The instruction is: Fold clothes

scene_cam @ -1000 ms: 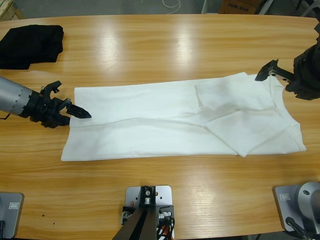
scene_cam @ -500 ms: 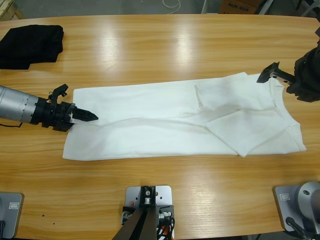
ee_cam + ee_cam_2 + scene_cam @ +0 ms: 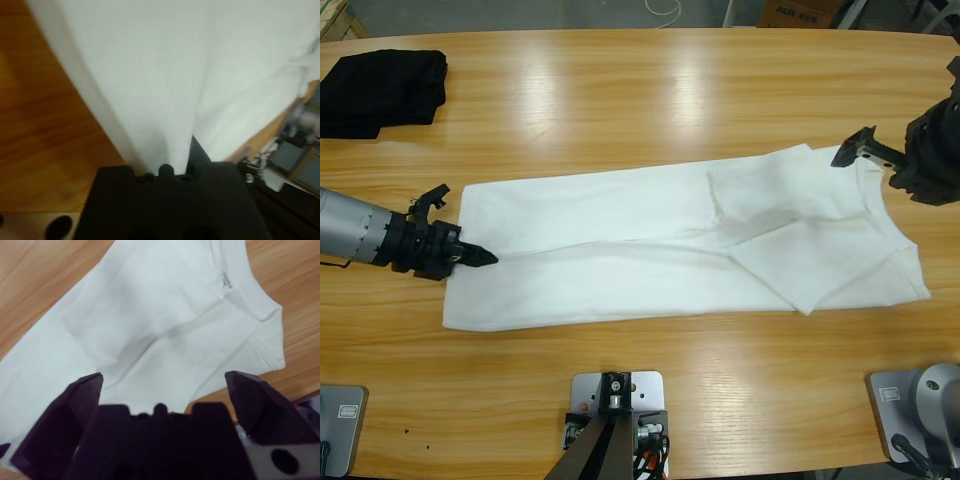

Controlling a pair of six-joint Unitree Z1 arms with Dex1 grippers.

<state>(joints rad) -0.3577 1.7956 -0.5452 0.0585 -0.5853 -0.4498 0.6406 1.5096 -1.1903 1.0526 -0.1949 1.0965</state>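
left gripper point(image 3: 480, 256) pinched tight on the left hem of the white t-shirt point(image 3: 650, 250), coming in low from the left edge of the table point(image 3: 650, 90); in the left wrist view, cloth point(image 3: 165, 75) drawn straight into the gripper body, one black jaw showing beside the fold. right gripper point(image 3: 855, 150) spread wide, empty, poised at the shirt's upper right corner near the collar; in the right wrist view, both black jaws well apart with the shirt point(image 3: 150, 325) spread below them, collar point(image 3: 245, 295) and inner label at upper right. t-shirt lying flat across the middle of the wooden table, long axis left to right, folded lengthwise, a sleeve turned in over the right half. black folded garment point(image 3: 382, 90) at the far left corner, well apart from the shirt.
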